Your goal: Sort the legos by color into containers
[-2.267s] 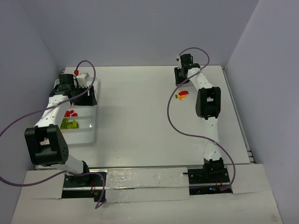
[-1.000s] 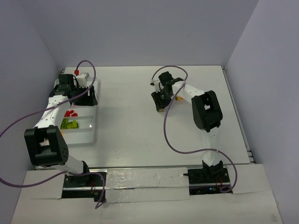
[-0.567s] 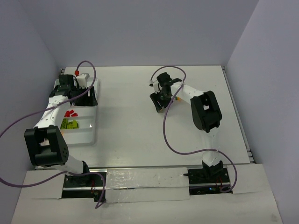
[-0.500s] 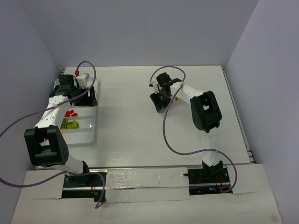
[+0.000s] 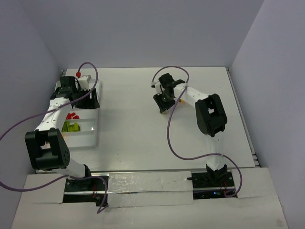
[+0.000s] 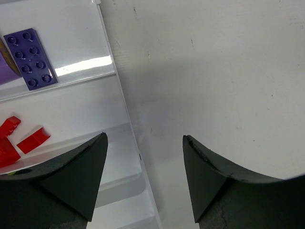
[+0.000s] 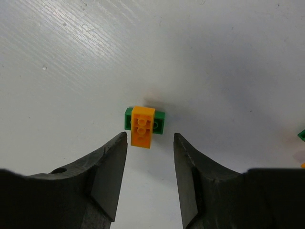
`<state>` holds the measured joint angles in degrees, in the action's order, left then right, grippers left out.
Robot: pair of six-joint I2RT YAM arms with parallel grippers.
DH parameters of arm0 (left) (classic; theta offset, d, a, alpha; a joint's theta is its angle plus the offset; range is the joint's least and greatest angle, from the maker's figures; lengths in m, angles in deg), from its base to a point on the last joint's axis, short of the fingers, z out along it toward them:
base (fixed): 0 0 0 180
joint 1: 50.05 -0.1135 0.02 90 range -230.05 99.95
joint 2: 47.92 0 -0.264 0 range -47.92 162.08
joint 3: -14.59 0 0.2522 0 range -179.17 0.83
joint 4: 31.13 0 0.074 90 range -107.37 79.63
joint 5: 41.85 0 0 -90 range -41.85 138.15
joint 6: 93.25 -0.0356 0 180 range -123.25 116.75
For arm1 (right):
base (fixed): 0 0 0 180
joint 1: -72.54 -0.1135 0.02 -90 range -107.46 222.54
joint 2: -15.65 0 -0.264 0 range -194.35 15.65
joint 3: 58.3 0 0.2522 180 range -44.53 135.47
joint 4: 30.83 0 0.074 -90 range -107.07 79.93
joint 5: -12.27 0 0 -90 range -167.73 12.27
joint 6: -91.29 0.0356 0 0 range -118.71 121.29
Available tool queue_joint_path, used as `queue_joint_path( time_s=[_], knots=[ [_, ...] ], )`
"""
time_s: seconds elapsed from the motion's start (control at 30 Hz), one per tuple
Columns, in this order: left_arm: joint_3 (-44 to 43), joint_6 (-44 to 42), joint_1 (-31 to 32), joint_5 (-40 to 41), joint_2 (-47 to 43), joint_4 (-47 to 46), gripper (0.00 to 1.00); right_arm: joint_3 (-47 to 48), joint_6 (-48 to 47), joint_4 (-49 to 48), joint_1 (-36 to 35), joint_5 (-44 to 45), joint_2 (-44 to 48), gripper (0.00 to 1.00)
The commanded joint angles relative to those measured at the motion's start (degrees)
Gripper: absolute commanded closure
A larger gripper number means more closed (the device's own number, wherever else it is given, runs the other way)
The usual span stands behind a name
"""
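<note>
In the right wrist view an orange brick [image 7: 142,126] sits crosswise on a dark green brick [image 7: 160,120] on the bare table. My right gripper [image 7: 150,138] is open, its jaws just short of the pair, nothing between them. It shows mid-table in the top view [image 5: 163,107]. The white tray [image 5: 93,129] lies at the left with red bricks [image 5: 72,116] and lime bricks [image 5: 71,126]. My left gripper [image 6: 144,140] is open and empty over the tray's right rim [image 6: 125,114]. A purple plate [image 6: 30,57] and red bricks [image 6: 33,140] lie in separate compartments.
A green brick's corner [image 7: 301,135] shows at the right edge of the right wrist view. Purple cables loop off both arms. The table's right edge [image 5: 243,119] runs beside a wall. The arm bases stand at the near edge.
My right arm has swung from the far right of the table leftward to mid-table, over the orange and green bricks. The left arm has not moved.
</note>
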<state>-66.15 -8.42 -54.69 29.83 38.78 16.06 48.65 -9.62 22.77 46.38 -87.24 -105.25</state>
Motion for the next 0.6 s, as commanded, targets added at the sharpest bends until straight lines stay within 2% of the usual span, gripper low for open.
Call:
queue_joint_path(
  time_s=[0.0, 0.27, 0.57],
  knots=[
    [-0.26, -0.37, 0.23, -1.62, -2.41, -0.65, 0.27, -0.20, -0.98, 0.18, -0.76, 0.73, 4.04, 0.50],
    [-0.34, -0.46, 0.16, -1.36, -2.50, -0.47, 0.27, 0.17, -1.39, 0.16, -0.89, -0.10, 2.66, 0.58],
    [-0.43, -0.55, 0.24, -1.10, -2.41, -0.38, 0.27, 0.87, -1.57, 0.34, -0.83, -1.04, 1.09, 0.61]
  ],
)
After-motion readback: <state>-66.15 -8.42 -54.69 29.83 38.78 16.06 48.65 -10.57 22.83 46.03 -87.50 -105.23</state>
